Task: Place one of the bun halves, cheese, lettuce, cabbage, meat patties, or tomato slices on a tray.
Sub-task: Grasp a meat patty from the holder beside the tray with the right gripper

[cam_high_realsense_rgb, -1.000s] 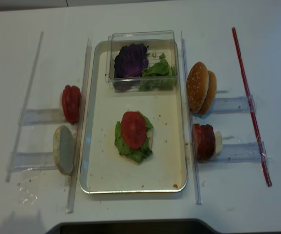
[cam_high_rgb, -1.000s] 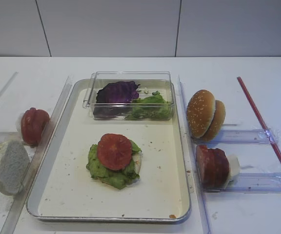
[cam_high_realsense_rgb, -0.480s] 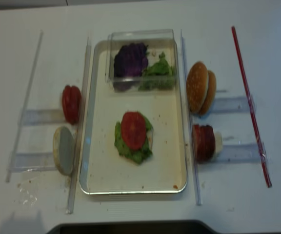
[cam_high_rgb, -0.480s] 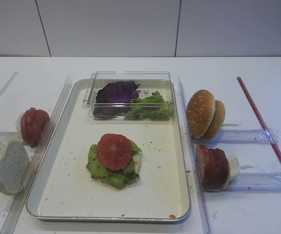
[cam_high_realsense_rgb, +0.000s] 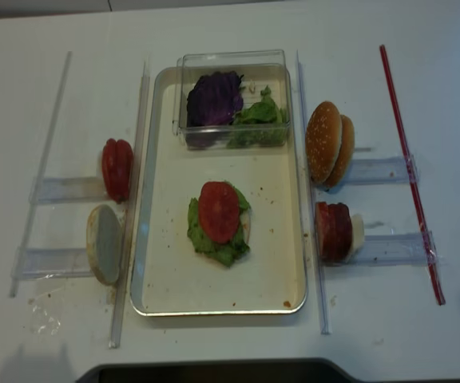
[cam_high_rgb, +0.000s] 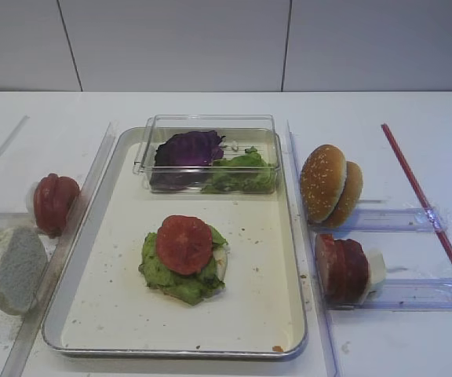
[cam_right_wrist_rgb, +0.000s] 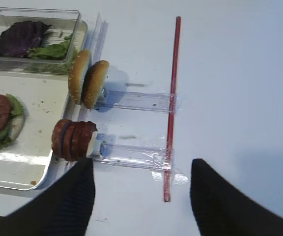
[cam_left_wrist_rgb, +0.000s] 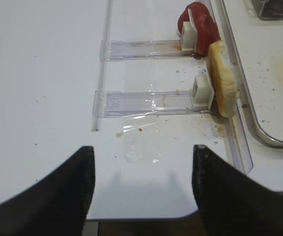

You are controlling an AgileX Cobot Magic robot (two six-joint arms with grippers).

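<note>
The right gripper [cam_right_wrist_rgb: 141, 196] is seen with its fingers [cam_right_wrist_rgb: 65, 206] spread wide apart and nothing between them. The left gripper [cam_left_wrist_rgb: 141, 191] is likewise held with its fingers [cam_left_wrist_rgb: 58, 191] apart and empty.

Ahead and to the left of the right fingers, the meat patties [cam_right_wrist_rgb: 73, 139] are stood on edge in a clear rack [cam_right_wrist_rgb: 131, 152]. Beyond them the bun halves [cam_right_wrist_rgb: 88, 83] are stood on edge in a second rack. Ahead and to the right of the left fingers, a pale bun half [cam_left_wrist_rgb: 222, 78] is stood just beside the tomato slices [cam_left_wrist_rgb: 198, 27].

On the tray [cam_high_rgb: 108, 314] a stack is laid: lettuce [cam_high_rgb: 159, 271] topped by a tomato slice [cam_high_rgb: 184, 243]. At the tray's far end, a clear plastic box [cam_high_rgb: 210, 126] is filled with purple cabbage [cam_high_rgb: 187, 148] and more green leaves [cam_high_rgb: 246, 169].
</note>
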